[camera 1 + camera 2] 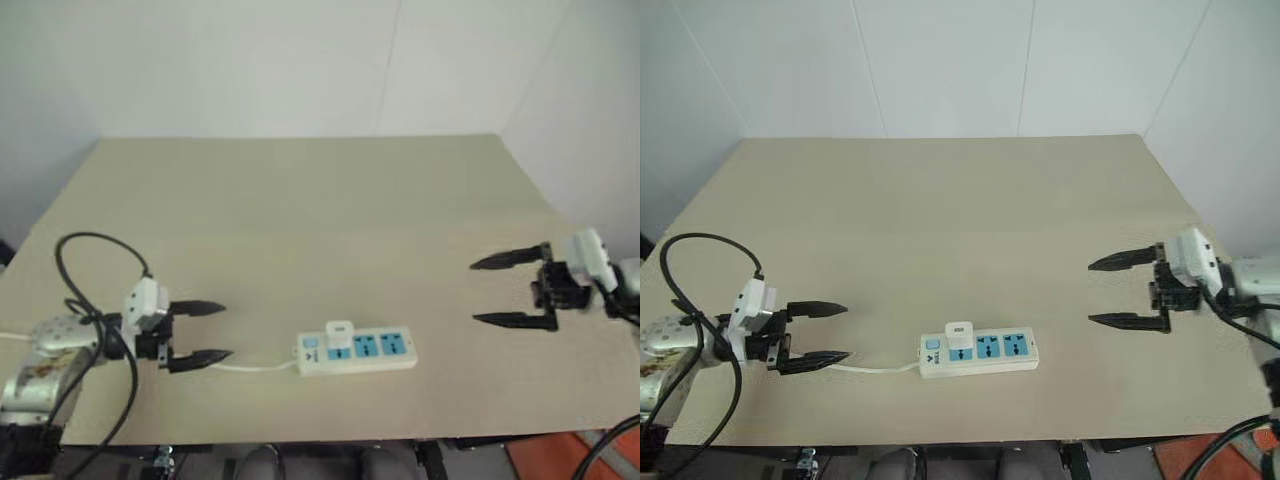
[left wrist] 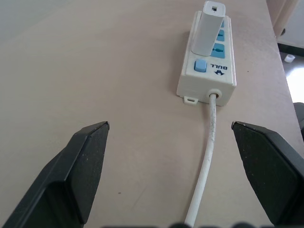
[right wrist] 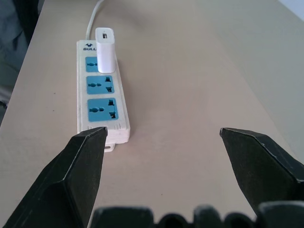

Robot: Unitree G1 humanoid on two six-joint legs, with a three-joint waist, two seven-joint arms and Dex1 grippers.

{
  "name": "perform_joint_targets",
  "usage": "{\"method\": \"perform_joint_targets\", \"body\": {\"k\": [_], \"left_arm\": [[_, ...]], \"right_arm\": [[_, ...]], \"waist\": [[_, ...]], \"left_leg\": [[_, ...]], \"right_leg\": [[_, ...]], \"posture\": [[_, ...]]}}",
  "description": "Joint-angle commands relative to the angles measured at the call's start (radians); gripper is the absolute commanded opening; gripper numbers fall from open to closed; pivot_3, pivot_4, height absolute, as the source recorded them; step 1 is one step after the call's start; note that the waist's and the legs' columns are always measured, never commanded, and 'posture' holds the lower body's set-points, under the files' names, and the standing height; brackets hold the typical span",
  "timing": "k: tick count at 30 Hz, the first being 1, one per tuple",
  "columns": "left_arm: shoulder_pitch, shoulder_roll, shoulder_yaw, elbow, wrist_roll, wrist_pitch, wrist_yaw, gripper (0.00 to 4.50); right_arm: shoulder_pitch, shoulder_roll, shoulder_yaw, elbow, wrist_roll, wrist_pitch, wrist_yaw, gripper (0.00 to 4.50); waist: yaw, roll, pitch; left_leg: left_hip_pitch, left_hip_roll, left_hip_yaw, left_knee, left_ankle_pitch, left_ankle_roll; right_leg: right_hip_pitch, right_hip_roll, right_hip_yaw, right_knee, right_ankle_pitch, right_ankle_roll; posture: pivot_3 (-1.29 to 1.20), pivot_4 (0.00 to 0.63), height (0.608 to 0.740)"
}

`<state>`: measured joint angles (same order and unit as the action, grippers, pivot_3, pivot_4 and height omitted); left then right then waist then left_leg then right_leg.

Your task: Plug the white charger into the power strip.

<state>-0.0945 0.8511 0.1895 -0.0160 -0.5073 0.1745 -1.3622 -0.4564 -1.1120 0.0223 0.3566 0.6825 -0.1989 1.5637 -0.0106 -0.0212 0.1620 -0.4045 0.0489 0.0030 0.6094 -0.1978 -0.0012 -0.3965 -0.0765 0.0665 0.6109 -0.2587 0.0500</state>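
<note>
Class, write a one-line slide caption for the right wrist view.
White charger stands plugged into the power strip socket nearest the cord, open right pincer pointing at the strip's far end.

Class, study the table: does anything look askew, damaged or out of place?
Nothing stands out. The white charger stands upright in the socket nearest the switch of the power strip, which lies flat on the table.

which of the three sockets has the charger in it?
The socket at the switch-and-cord end of the power strip, nearest the left gripper. The white charger stands upright in it; the other two blue sockets are bare.
</note>
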Motion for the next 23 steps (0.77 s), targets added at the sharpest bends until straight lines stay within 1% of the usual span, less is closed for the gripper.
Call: {"method": "perform_joint_targets", "body": {"k": [1, 9, 11, 15, 20, 23], "left_arm": [[0.02, 0.003, 0.035, -0.042, -0.01, -0.015, 0.016, 4.49], [0.016, -0.002, 0.018, -0.042, -0.004, -0.017, 0.029, 4.49], [0.007, -0.002, 0.013, -0.034, -0.001, -0.019, 0.029, 4.49], [-0.001, -0.003, 0.004, -0.019, 0.007, -0.024, 0.025, 4.49], [-0.027, -0.012, -0.016, -0.002, 0.01, -0.024, 0.02, 4.49], [-0.046, -0.017, -0.024, 0.009, 0.013, -0.023, 0.012, 4.49]], "right_arm": [[0.032, -0.046, -0.024, -0.056, 0.053, 0.007, 0.051, 4.5], [0.066, -0.04, -0.04, -0.073, 0.023, 0.002, 0.051, 4.5], [0.074, -0.037, -0.055, -0.079, 0.016, 0.023, 0.051, 4.5], [0.114, -0.001, -0.112, -0.087, -0.005, -0.037, 0.05, 4.5], [0.163, 0.004, -0.153, -0.117, -0.023, 0.002, 0.044, 4.5], [0.178, 0.018, -0.177, -0.124, -0.034, -0.01, 0.04, 4.5]], "waist": [[0.0, 0.0, 0.0], [-0.002, 0.0, 0.0], [-0.002, 0.0, 0.0], [-0.002, 0.0, 0.0], [0.0, 0.0, 0.0], [-0.001, 0.0, 0.0]], "left_leg": [[0.0, 0.0, 0.0, 0.0, 0.0, 0.0], [0.001, 0.0, 0.0, 0.003, 0.0, 0.0], [0.001, 0.0, 0.0, 0.003, 0.0, 0.0], [0.0, 0.0, 0.0, 0.003, 0.0, 0.0], [0.001, 0.0, 0.0, 0.005, 0.0, 0.0], [0.001, 0.0, 0.0, 0.007, 0.0, 0.0]], "right_leg": [[0.0, 0.0, 0.0, 0.0, 0.0, 0.0], [0.001, 0.001, 0.0, 0.001, 0.001, 0.001], [0.001, 0.001, 0.0, 0.001, 0.001, 0.001], [0.001, 0.001, 0.0, 0.002, 0.001, 0.002], [0.002, 0.001, 0.0, 0.002, 0.002, 0.002], [0.004, 0.001, 0.0, 0.002, 0.003, 0.003]], "posture": [[0.0, 0.15, 0.74], [0.0, 0.15, 0.74], [0.0, 0.15, 0.74], [0.0, 0.15, 0.74], [0.0, 0.15, 0.74], [0.0, 0.15, 0.74]]}}
